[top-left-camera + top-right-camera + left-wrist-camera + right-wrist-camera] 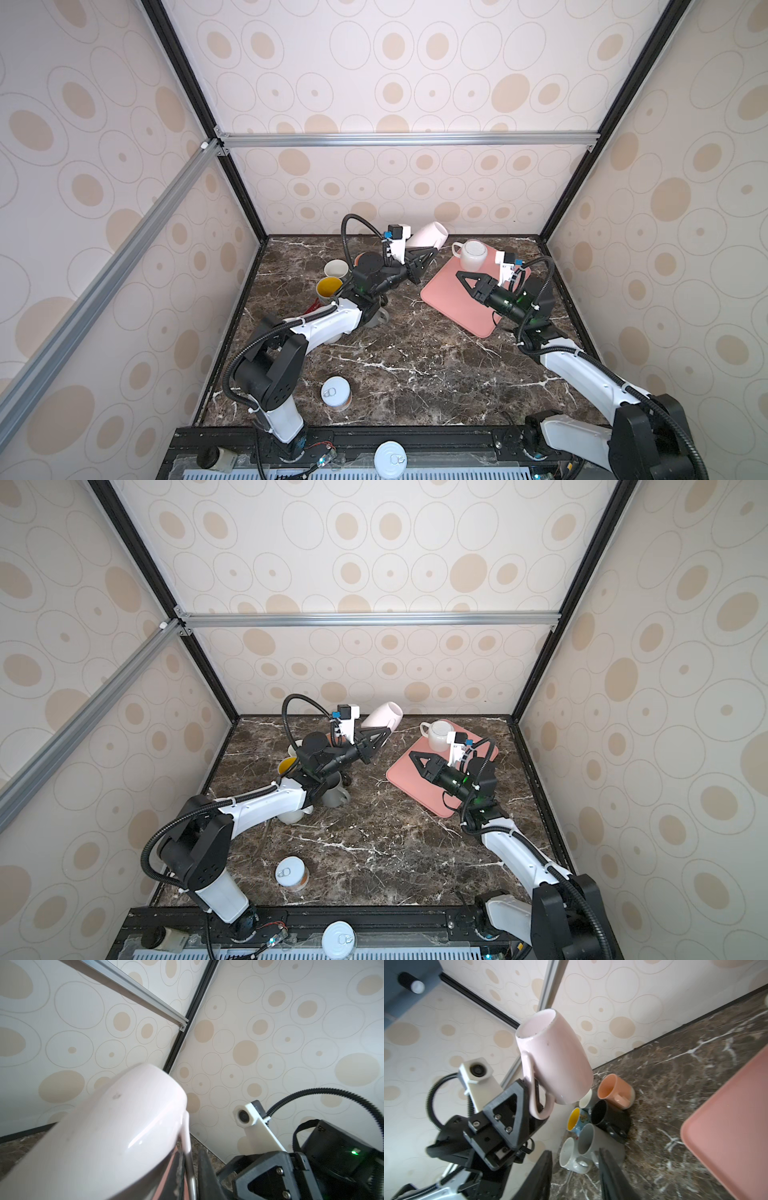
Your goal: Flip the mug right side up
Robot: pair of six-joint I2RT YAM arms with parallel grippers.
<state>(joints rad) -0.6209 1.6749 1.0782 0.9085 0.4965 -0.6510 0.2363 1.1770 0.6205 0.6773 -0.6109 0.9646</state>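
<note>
The mug [428,237] [384,717] is pale pink and hangs in the air near the back wall, above the marble table. My left gripper [432,250] [386,730] is shut on its handle. In the right wrist view the mug [554,1057] is tilted, its mouth pointing up toward the wall, with the left gripper [533,1093] pinching the handle below it. In the left wrist view the mug [104,1136] fills the near side beside the gripper [193,1184]. My right gripper [460,276] [411,755] [575,1157] stands open and empty over the pink tray [457,307].
A white mug [473,254] sits bottom-up at the tray's far corner. A cluster of mugs lies at the left: orange [614,1091], black [602,1113], grey [589,1140] and yellow-lined [329,287]. A tin can [336,392] stands near the front.
</note>
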